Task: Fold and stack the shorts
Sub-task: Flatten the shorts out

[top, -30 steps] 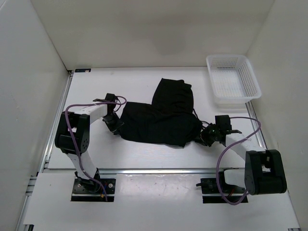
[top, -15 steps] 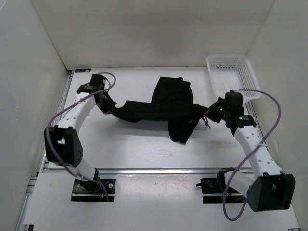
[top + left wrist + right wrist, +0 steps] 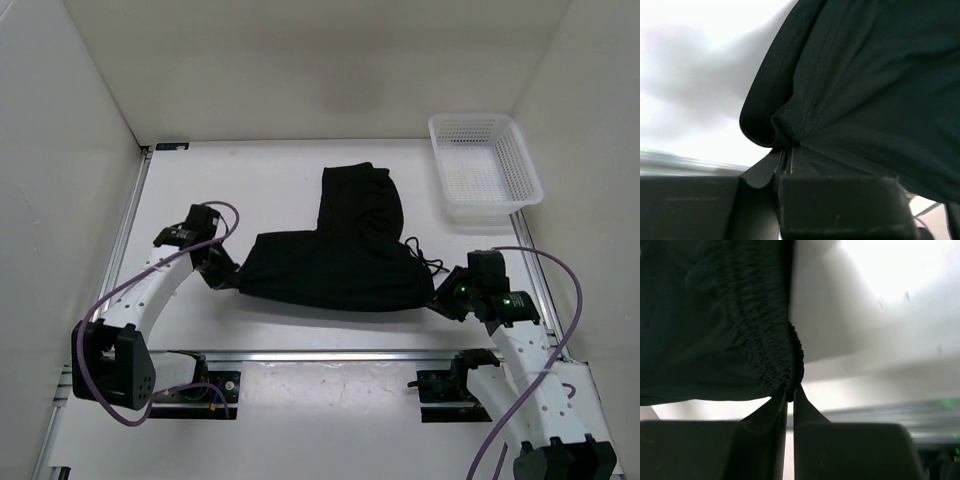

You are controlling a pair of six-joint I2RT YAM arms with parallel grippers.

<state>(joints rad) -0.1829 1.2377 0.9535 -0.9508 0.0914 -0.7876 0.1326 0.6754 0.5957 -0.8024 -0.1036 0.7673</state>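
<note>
The black shorts point(image 3: 335, 262) are held spread across the middle of the white table, one leg reaching toward the back. A thin drawstring point(image 3: 424, 258) trails off their right side. My left gripper point(image 3: 228, 277) is shut on the shorts' left edge, where the wrist view shows a hemmed fold point(image 3: 785, 131) pinched between the jaws. At the right end, my right gripper point(image 3: 440, 299) holds the gathered elastic waistband point(image 3: 785, 371). Both grippers hold the cloth raised near the table's front.
A white mesh basket point(image 3: 484, 167) stands at the back right corner. White walls close in the table on the left, back and right. A metal rail point(image 3: 330, 354) runs along the near edge in front of the arm bases.
Both arms pulled the shorts back toward the near edge and raised them; the stretched cloth now hangs between the grippers. The right gripper closed on the waistband a second ago.
</note>
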